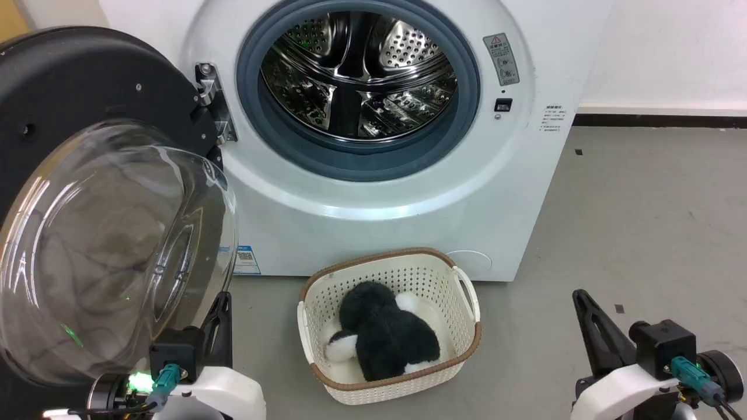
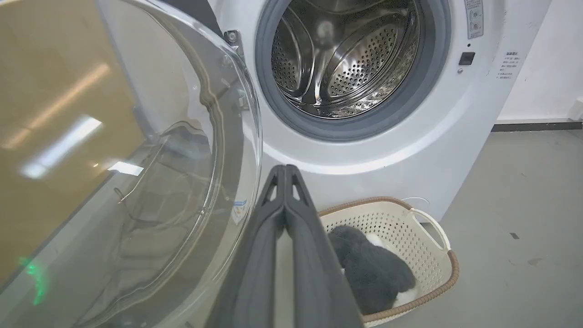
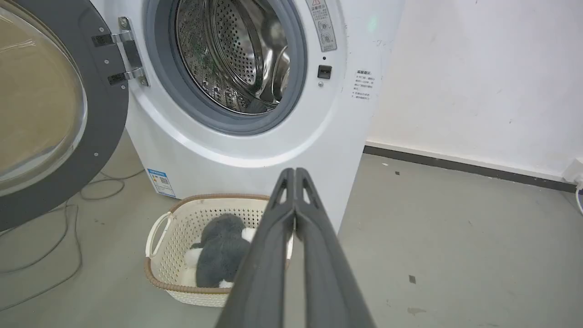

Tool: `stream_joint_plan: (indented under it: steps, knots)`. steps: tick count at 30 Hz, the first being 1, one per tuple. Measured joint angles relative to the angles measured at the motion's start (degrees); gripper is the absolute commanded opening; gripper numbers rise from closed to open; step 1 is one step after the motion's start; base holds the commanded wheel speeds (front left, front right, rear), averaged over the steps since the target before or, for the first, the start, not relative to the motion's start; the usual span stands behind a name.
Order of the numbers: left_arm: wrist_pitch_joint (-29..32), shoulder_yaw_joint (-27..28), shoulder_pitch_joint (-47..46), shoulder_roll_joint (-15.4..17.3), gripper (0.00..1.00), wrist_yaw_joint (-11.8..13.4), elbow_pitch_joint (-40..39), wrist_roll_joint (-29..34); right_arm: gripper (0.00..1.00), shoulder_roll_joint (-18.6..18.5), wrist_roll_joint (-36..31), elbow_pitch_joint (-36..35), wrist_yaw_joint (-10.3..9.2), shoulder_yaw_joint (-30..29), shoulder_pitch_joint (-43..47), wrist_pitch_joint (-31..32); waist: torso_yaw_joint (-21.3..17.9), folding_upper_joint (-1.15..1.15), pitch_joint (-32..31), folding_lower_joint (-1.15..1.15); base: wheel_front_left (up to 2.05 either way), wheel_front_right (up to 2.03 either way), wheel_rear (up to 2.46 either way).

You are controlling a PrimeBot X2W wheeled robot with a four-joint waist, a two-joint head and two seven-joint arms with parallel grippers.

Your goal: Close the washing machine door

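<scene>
Looking down from the head: finds the washing machine door (image 1: 111, 233) swung wide to the left on its hinge (image 1: 213, 105), clear bowl bulging toward the camera, well apart from the steel drum (image 1: 356, 76), not yet closed. Shows the left gripper (image 1: 220, 318) low, just beside the bowl's lower right edge, contact unclear; probably parked there as the nearer arm, ready to swing the door round. Shows the right gripper (image 1: 586, 309) low at the right, seemingly held clear of the door's arc. Notes a basket (image 1: 373, 259) with a plush toy (image 1: 385, 338) on the floor below the opening, apparently low enough for the door to clear.

Turning to the left wrist: shows that gripper's fingers (image 2: 266, 237) pressed together on nothing, tips aimed at the machine's front beside the glass; shut, likely, to act as one stiff pusher.

Turning to the right wrist: shows its fingers (image 3: 273, 246) closed and empty, pointing over the basket; door far left, latch slot (image 3: 324, 71) right of the opening, where the free edge must land.
</scene>
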Motion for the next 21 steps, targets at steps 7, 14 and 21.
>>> stream_joint_plan:
  steps: [7, 14, 21]
  knots:
    - [0.0, -0.2, 0.0, 0.0, 1.00, 0.0, 0.1, 0.0, 1.00, 0.0, 0.1, 0.1, 0.00, 0.1, 0.0, 0.0, 0.0, 0.00, 0.0, 0.00, 0.00, 0.00, 0.00]
    - [-0.6, -0.3, 0.0, 0.0, 1.00, 0.1, 0.1, 0.0, 1.00, 0.0, 0.5, 0.1, 0.00, -0.2, 0.0, -0.6, 0.0, 0.00, 0.0, 0.00, 0.00, 0.00, 0.00]
    - [-1.3, -0.4, 0.1, 0.0, 1.00, 0.3, 0.0, 0.0, 1.00, 0.0, 0.7, 0.2, 0.00, -0.4, 0.0, -1.2, 0.4, 0.00, 0.1, 0.00, 0.00, 0.00, 0.00]
